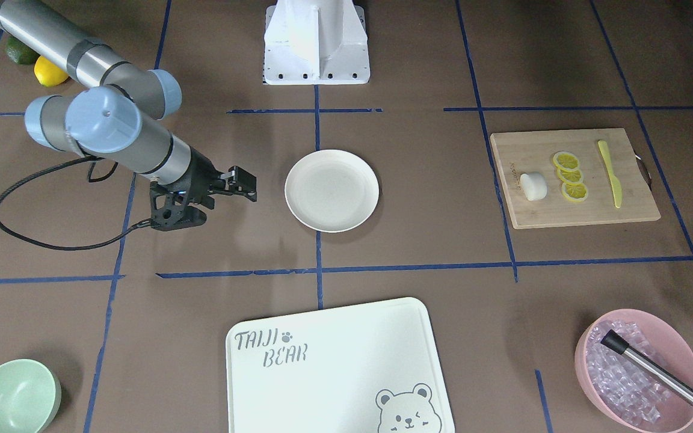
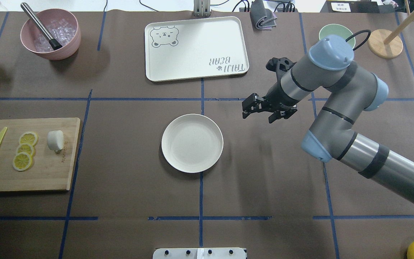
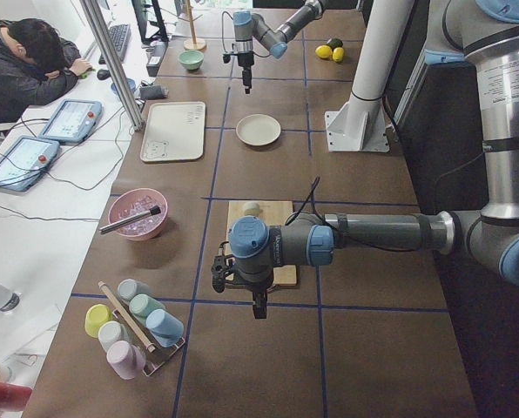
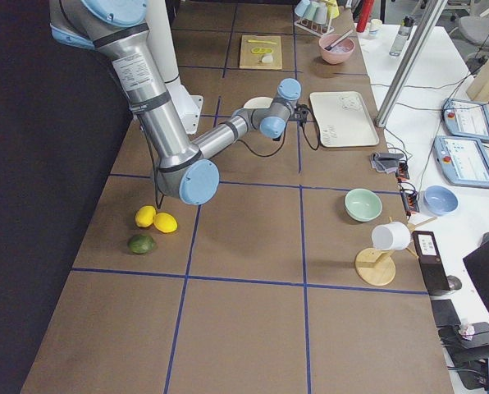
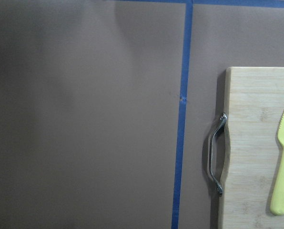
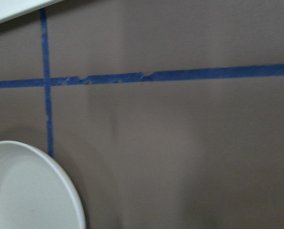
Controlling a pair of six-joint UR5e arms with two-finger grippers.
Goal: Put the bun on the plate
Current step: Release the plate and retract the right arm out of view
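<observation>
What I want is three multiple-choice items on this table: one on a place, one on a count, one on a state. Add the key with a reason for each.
1. Where does the bun lie?
A) on the bear-printed tray
B) on the wooden board
C) in the pink bowl

2. How many lemon slices lie on that board?
A) two
B) three
C) five

3. What state is the plate in?
A) bare
B) holding the bun
C) upside down

Key:
1 B: the bun sits on the board, beside the slices.
2 B: three slices lie in an overlapping row.
3 A: the plate is rim up with nothing on it.
</observation>
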